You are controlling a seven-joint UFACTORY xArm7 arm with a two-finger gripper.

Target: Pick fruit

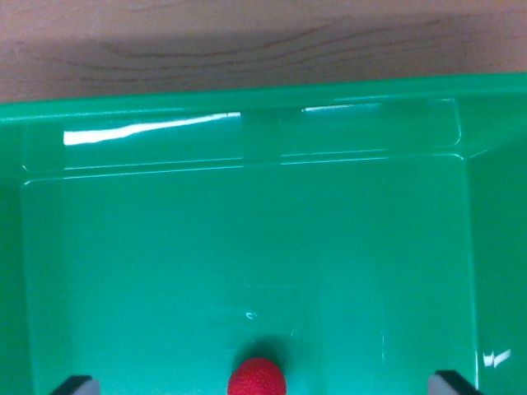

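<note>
Fruit (257,377) in bin (247,132), on table (247,41)

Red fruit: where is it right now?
The red fruit lies on the green bin floor at the wrist view's bottom centre, between the two dark fingertips.

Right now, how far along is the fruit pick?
Done: the tool is lowered over the glossy green plastic bin, centred on the small round red fruit at the wrist view's bottom edge. In hand: nothing looks gripped; the two dark fingertips sit wide apart, well clear of the fruit on either side. Left: close on the fruit and lift it out.
</note>
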